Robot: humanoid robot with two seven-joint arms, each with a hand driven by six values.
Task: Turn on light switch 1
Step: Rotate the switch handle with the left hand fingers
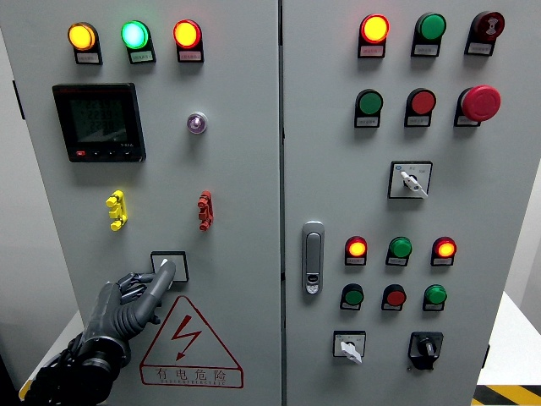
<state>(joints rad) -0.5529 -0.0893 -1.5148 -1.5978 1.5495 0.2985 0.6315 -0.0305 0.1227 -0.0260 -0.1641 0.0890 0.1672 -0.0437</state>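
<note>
Left hand (127, 309): dark, rising from lower left against the left cabinet door (237, 169); index finger (161, 277) extended, tip touching the switch (169, 266), other fingers curled, nothing grasped. Switch: square plate, low on the left door, just above the warning triangle (189, 342), below the yellow (116, 211) and red (204, 210) handles. Lamps (135, 35) lit along the top.

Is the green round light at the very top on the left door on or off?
On. The green light glows bright, almost white in the middle, between the lit yellow light and red light.
</note>
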